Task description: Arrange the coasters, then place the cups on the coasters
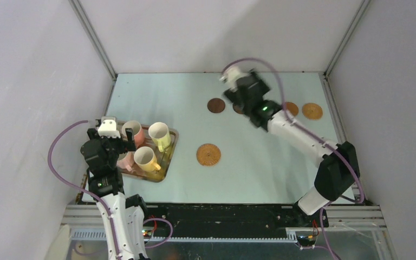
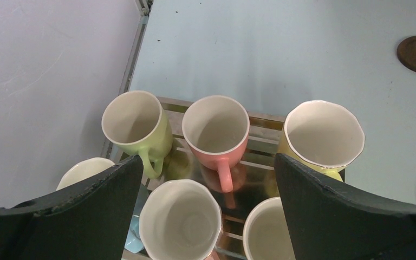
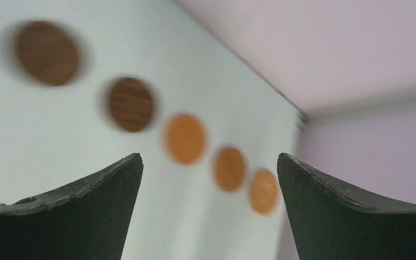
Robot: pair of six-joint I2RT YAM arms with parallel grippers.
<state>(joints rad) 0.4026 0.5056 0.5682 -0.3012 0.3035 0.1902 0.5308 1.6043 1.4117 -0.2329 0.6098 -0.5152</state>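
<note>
Several cups stand on a metal tray (image 1: 167, 158) at the left. My left gripper (image 1: 111, 143) hovers open above them. In its wrist view the left gripper (image 2: 208, 157) frames a light green cup (image 2: 132, 122), a salmon pink cup (image 2: 215, 127), a yellow cup (image 2: 323, 135) and a pale cup (image 2: 180, 222). My right gripper (image 1: 238, 91) is open and raised at the far middle, holding nothing. Through the right gripper (image 3: 209, 155) I see a blurred row of coasters: two dark brown coasters and three orange ones. A woven coaster (image 1: 208, 154) lies alone mid-table.
White enclosure walls close in the table at the left, back and right. The tray sits close to the left wall. The right arm (image 1: 303, 138) stretches diagonally over the right half of the table and covers part of the coaster row.
</note>
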